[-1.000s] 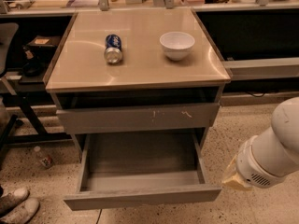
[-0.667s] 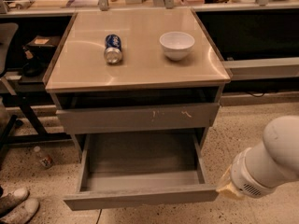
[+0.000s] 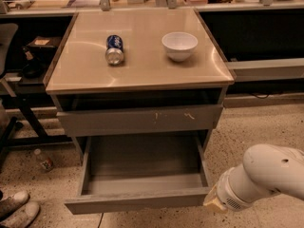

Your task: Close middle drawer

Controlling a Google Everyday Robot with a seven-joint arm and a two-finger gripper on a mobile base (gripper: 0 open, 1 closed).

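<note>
The middle drawer (image 3: 137, 201) is a wide grey-brown shallow box, pulled far out of the cabinet, and its inside shows nothing in it. Its plain flat front faces the lower edge of the camera view. Above it sits a drawer front with white scratch marks (image 3: 142, 120). My white arm (image 3: 266, 177) comes in from the lower right. My gripper (image 3: 212, 204) is at the arm's pale yellowish tip, right by the right front corner of the open drawer.
A blue can (image 3: 114, 49) lies on its side and a white bowl (image 3: 179, 45) stands on the beige cabinet top (image 3: 142, 70). A small bottle (image 3: 43, 159) and shoes (image 3: 14, 208) are on the floor at left. Dark shelving flanks the cabinet.
My arm has moved down and a little left, bringing its tip up to the drawer's right front corner. The drawer has not visibly moved.
</note>
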